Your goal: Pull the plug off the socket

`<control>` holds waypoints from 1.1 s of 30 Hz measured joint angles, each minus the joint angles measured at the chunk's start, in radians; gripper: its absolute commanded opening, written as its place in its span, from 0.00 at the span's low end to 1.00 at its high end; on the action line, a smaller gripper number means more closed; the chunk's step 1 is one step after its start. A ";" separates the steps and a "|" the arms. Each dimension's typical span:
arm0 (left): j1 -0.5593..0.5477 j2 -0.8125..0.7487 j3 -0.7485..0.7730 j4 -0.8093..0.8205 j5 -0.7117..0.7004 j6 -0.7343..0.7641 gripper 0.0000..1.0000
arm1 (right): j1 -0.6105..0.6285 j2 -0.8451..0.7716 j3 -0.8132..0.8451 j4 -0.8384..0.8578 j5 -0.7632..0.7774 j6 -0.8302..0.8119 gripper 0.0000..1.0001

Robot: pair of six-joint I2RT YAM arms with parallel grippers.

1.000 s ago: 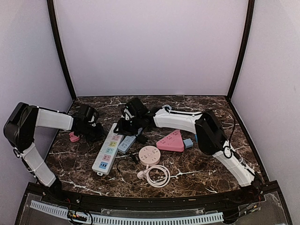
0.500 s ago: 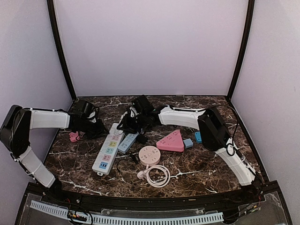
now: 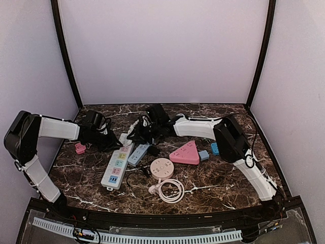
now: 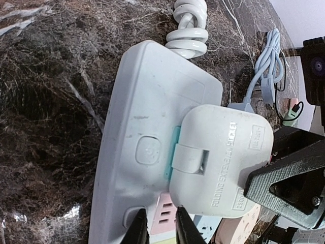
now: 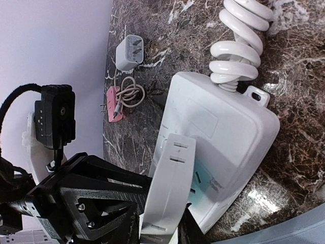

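two arms meet at the far end of a white power strip (image 3: 118,161) on a dark marble surface (image 3: 218,178). the task's thing, a broad white plug (image 4: 218,157), sits on that end of the strip, just below its coiled cord (image 4: 189,25). it looks seated, a sliver of teal socket showing at its edge, so the pull itself is not yet done.

the right arm (image 3: 198,127) has its jaws clamped on the plug's overhanging side. the left arm (image 3: 56,128) has its fingers (image 4: 138,230) close together at the strip's body, but whether they pinch it cannot be told.

room is tight sideways: a blue strip (image 3: 138,153) lies just beside and a round pink socket (image 3: 161,168) lies near. the space above is open, and the back wall is well apart.
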State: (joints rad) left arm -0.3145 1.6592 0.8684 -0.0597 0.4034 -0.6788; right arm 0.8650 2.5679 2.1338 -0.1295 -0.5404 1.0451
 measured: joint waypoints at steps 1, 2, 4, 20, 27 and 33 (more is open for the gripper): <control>0.000 0.001 0.000 0.001 0.000 -0.001 0.17 | -0.003 0.000 -0.008 0.012 -0.009 0.013 0.19; 0.000 0.003 0.000 0.002 -0.001 -0.002 0.16 | -0.005 0.000 -0.016 0.024 -0.017 0.025 0.18; 0.000 0.005 0.000 0.004 -0.003 -0.005 0.16 | -0.011 0.000 -0.035 0.050 -0.033 0.048 0.16; 0.000 0.011 -0.023 0.058 -0.032 -0.015 0.12 | -0.023 0.000 -0.106 0.189 -0.084 0.136 0.09; 0.000 0.011 -0.031 0.074 -0.037 -0.019 0.11 | -0.026 0.000 -0.135 0.246 -0.097 0.159 0.06; 0.000 0.013 -0.032 0.078 -0.038 -0.024 0.11 | -0.027 0.000 -0.160 0.301 -0.105 0.188 0.02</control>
State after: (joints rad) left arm -0.3141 1.6722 0.8368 0.0181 0.3653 -0.7033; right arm 0.8375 2.5683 1.9739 0.1711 -0.6453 1.2327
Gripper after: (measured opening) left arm 0.114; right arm 0.143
